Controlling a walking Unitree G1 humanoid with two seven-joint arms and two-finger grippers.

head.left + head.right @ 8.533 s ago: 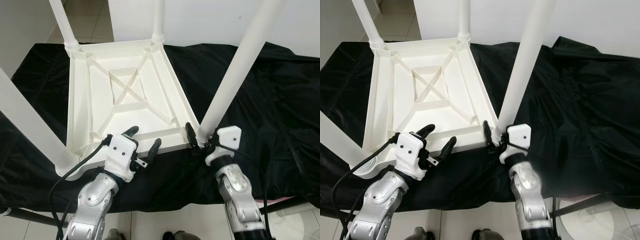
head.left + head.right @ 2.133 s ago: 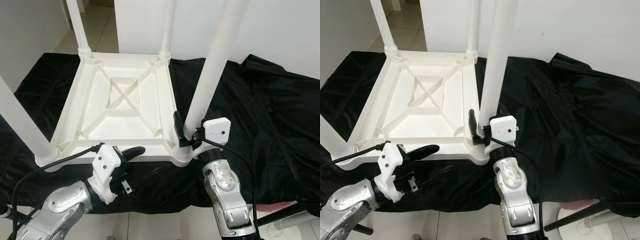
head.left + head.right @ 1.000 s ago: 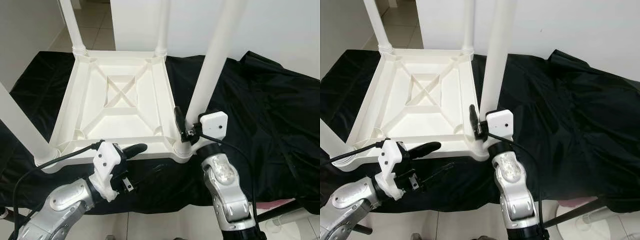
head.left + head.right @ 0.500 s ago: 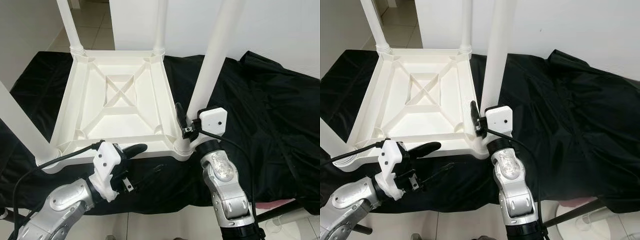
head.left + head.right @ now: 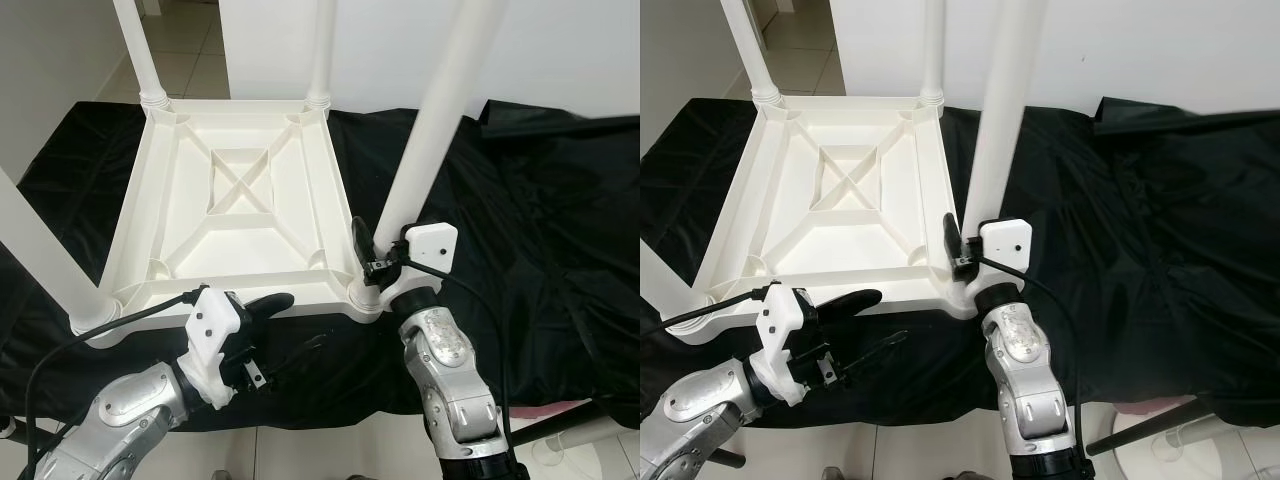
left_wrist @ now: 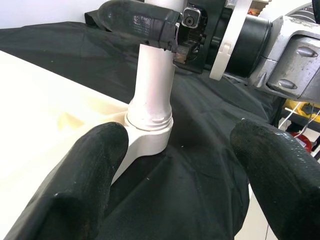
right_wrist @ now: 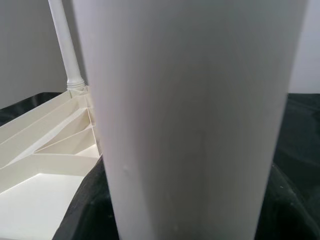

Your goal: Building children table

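A white plastic children's table [image 5: 130, 220] lies upside down on a black cloth, with its legs pointing up. My right gripper [image 5: 380, 250] is shut on the near right leg [image 5: 430, 140] just above its socket [image 6: 147, 137], one black finger [image 5: 361, 240] wrapped round the leg's left side. In the right wrist view that leg [image 7: 190, 120] stands right before the camera. My left gripper [image 5: 290, 322] is open, low in front of the table's near rim and touching nothing. Its two fingers [image 6: 85, 175] point toward the same leg [image 6: 152, 100].
The black cloth [image 5: 540, 230] covers the whole work surface and hangs over its front edge. The near left leg [image 5: 45, 260] and two far legs [image 5: 135, 50] rise high around the table. White wall behind, tiled floor at far left, a stand foot [image 5: 590, 440] at lower right.
The near right leg leans a little more to the right in my right gripper. A fold of black cloth at the back right has lifted. The left gripper has moved a little.
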